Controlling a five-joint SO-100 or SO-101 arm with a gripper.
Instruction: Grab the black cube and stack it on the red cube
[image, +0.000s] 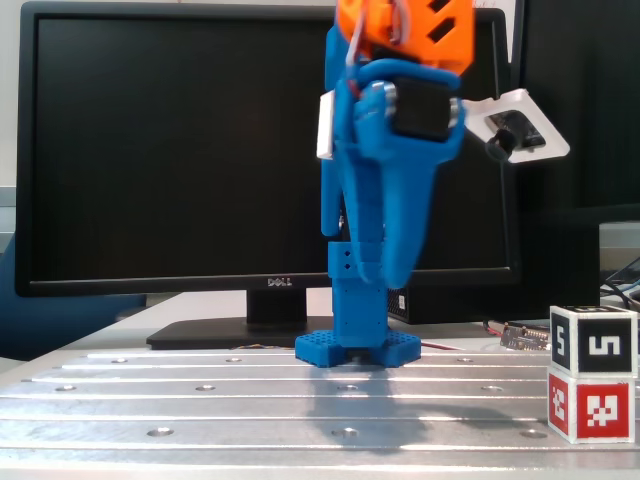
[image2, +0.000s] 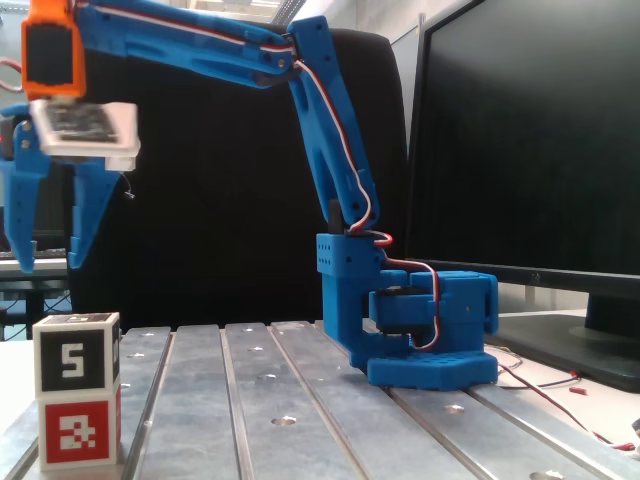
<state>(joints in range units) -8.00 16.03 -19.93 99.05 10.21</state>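
Note:
The black cube (image: 592, 340) rests squarely on top of the red cube (image: 592, 405) at the right edge of the table in a fixed view. In the other fixed view the black cube (image2: 76, 352) and the red cube (image2: 78, 430) form the same stack at the lower left. My gripper (image2: 50, 262) hangs partly open well to the side of that stack, clear of it, with nothing between its fingers (image2: 82, 230). Seen from the front, the gripper (image: 390, 272) points down near the middle, well left of the cubes.
The arm's blue base (image: 358, 345) is bolted to the slotted aluminium table (image: 200, 400). A Dell monitor (image: 170, 150) stands behind it. Loose wires (image2: 560, 385) lie beside the base (image2: 420, 340).

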